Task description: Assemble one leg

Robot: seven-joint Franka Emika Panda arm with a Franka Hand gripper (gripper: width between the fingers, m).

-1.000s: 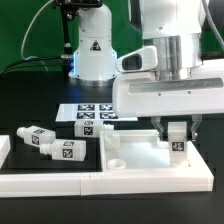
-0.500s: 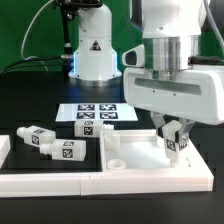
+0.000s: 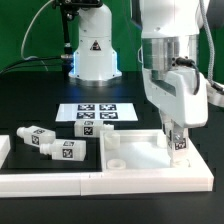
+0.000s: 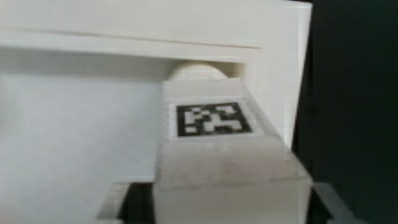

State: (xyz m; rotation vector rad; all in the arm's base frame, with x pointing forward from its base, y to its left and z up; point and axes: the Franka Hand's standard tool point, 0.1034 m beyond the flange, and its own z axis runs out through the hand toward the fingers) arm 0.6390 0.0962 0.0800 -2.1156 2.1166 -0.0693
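Note:
My gripper is shut on a leg, a stubby white peg with a black-and-white tag, and holds it upright at the near right corner of the large white square panel. In the wrist view the leg fills the middle between the two dark fingers. Its rounded end sits at the panel's corner. Whether the end is seated in a hole is hidden.
Three more tagged legs lie on the black table at the exterior view's left. Another white peg stands by the panel's left corner. The marker board lies behind. A white border rail runs along the front. The robot base stands at the back.
The wrist has turned about its upright axis with the leg still in the jaws. The broad side of the hand no longer faces the camera. The leg stays at the panel's right corner.

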